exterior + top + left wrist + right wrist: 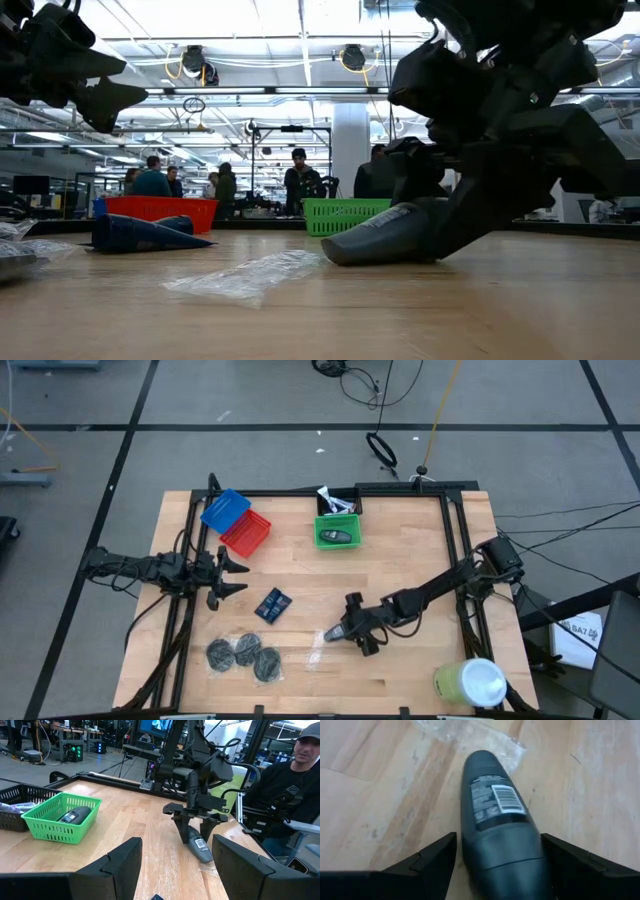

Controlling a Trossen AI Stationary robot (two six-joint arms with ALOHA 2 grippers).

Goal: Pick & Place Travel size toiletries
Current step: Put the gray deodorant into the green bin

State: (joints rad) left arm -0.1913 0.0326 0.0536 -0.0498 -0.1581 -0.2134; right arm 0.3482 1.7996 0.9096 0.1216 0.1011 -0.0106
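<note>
A dark grey oval bottle [492, 805] lies on its side on the wooden table [420, 570], barcode label up, just right of the table's middle [333, 633]. My right gripper [345, 630] slants down over its thicker end, open, with one finger on either side [498, 855]; I cannot tell whether they touch it. A second dark oval piece [337, 536] lies in the green basket [322, 520]. White tubes [330, 498] rest in the black basket behind. Blue packets [272, 604] and three dark discs [245, 653] lie flat at the near left. My left gripper [240, 575] waits open at the left.
A clear plastic wrapper scrap [250, 275] lies on the table just beyond the bottle's free end. A red basket [247, 533] and a blue basket [225, 510] stand at the far left. A yellow-green cylinder with a white top [470, 682] stands at the near right corner. People stand beyond the table.
</note>
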